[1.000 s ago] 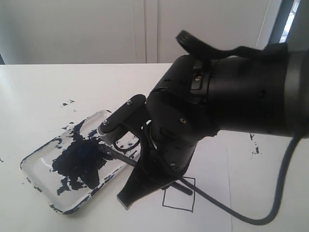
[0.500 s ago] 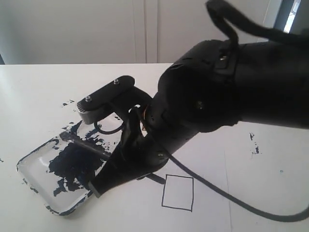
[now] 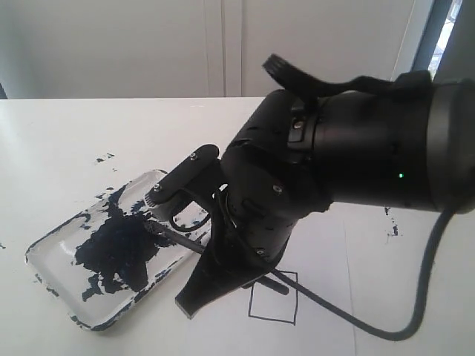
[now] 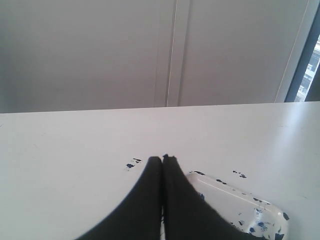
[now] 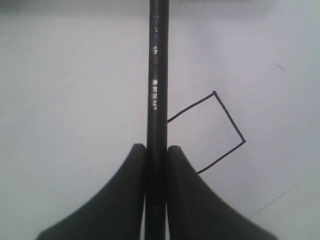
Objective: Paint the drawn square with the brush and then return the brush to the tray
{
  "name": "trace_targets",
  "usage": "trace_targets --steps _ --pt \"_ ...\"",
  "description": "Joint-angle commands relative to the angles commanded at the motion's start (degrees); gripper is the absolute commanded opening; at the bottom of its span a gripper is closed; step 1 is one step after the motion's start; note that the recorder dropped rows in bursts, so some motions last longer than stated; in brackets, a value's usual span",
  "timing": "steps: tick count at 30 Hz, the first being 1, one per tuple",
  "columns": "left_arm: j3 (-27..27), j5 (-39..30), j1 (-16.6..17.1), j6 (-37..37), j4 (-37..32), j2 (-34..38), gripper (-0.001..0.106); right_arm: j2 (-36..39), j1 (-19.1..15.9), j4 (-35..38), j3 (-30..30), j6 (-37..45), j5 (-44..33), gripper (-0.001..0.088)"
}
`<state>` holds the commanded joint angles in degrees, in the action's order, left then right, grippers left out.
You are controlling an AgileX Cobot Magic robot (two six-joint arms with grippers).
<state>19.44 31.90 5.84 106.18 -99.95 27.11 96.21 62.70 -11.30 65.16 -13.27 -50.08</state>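
Note:
In the exterior view my right gripper (image 3: 213,278) is shut on the brush (image 3: 182,239). Its dark bristle tip rests in the paint blotch of the tray (image 3: 52,278), a clear tray at the lower left. The handle's end lies over the top edge of the drawn square (image 3: 271,308), whose inside is white. The right wrist view shows the black fingers (image 5: 131,170) clamped on the brush (image 5: 156,75), with the drawn square (image 5: 212,132) just beside the handle. My left gripper (image 4: 162,160) is shut and holds nothing; the tray (image 4: 235,197) lies beside it.
The bulky black right arm (image 3: 356,141) and its cable (image 3: 415,297) hang over the middle of the white table. Dark paint specks (image 3: 104,158) lie beyond the tray, and more specks (image 3: 390,226) sit at the right. A wall stands behind the table's far edge.
Half a second ago the arm had swung up and left, with the tip farther across the tray and the square uncovered. It has swung back; the handle covers the square's top edge again.

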Motion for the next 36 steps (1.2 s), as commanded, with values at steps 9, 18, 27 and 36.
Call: trace_targets --steps 9,18,27,36 --pt "0.0 0.0 0.0 0.0 0.0 0.0 0.0 2.67 0.0 8.35 0.0 5.68 2.82 0.0" --pt "0.0 0.0 0.0 0.0 0.0 0.0 0.0 -1.45 0.0 3.58 0.0 1.07 0.92 0.0" --pt "0.0 0.0 0.0 0.0 0.0 0.0 0.0 -0.77 0.0 -1.05 0.0 -1.05 -1.18 0.0" --pt "0.0 0.0 0.0 0.0 0.0 0.0 0.0 1.81 0.0 7.35 0.0 5.05 -1.9 0.0"
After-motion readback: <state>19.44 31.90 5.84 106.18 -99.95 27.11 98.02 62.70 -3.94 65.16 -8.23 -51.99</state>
